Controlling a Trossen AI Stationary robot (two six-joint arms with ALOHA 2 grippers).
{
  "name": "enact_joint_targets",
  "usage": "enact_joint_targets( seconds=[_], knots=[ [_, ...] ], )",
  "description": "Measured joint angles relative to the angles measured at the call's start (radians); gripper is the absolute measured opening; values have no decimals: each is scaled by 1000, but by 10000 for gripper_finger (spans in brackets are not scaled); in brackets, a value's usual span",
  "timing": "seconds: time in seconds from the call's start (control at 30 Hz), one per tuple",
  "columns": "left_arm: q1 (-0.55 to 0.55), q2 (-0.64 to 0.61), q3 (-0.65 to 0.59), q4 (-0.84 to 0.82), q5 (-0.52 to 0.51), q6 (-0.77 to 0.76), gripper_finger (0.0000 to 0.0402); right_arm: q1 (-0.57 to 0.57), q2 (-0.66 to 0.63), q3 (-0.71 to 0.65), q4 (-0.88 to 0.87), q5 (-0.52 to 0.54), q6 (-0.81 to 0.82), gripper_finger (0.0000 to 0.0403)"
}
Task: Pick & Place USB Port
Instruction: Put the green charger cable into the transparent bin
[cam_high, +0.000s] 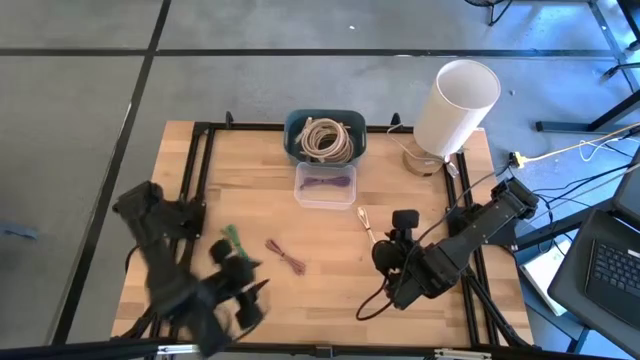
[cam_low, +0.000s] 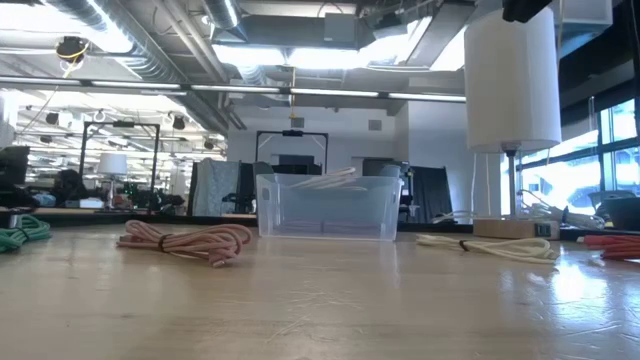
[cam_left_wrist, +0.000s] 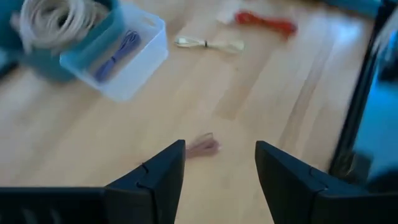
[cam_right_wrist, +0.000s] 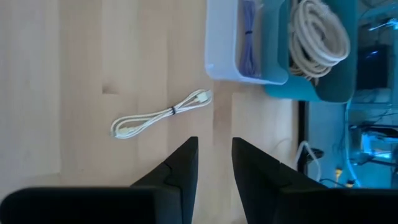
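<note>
You see the light wooden table (cam_high: 250, 290) from above, with both dark arms over its near half. The left gripper (cam_left_wrist: 219, 163) hangs above the near left part of the table, and its two fingers are spread with nothing between them. Just ahead of it, on the wood, lies the small pink bundled USB cable (cam_high: 288, 257); in the left wrist view the same pink bundle (cam_left_wrist: 203, 147) shows in the gap between the fingers, lying on the table below them. A green bundled cable (cam_high: 232, 239) lies near this gripper too, on its left side in the high view.

The right gripper (cam_right_wrist: 214, 163) is over the near right part of the table. Its fingers stand only a little apart and hold nothing. Before it lies a cream-white bundled cable (cam_right_wrist: 160, 114), tied in the middle, apart from the fingers.

At the far middle of the table you find the clear plastic rectangular box (cam_high: 325, 186) with a purple cable (cam_high: 325, 183) inside. Touching it behind is the teal plastic bin (cam_high: 296, 140), which holds a coil of beige cable (cam_high: 327, 138). A white cylindrical lamp (cam_high: 455, 108) stands at the far right corner, and a red bundled cable (cam_left_wrist: 265, 23) lies on the right part of the table
</note>
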Motion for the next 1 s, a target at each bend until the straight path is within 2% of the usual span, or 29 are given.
enact_joint_targets(
  seconds=[0.07,0.1,0.2,0.3,0.37,0.5,0.7,0.87,1.0],
  knots=[
    [-78,0,-98,2,-65,-257,186,-7,0,0,0,14,0,100],
    [-104,0,-150,3,-66,-374,185,-11,0,0,0,16,0,100],
    [-151,1,-292,2,19,-668,184,-26,0,0,0,16,3,100],
    [-168,1,-409,21,128,-829,184,-38,0,0,0,16,18,100],
    [-167,1,-467,70,166,-838,183,-43,0,0,0,16,50,100],
    [-144,0,-540,140,177,-836,180,-52,0,0,0,15,131,100],
    [-50,0,-600,188,296,-849,171,-54,0,0,3,-2,165,100],
    [53,0,-651,168,389,-813,155,-54,0,0,10,18,136,100],
    [91,0,-699,96,474,-770,142,-47,-28,0,4,23,79,100]
  ],
)
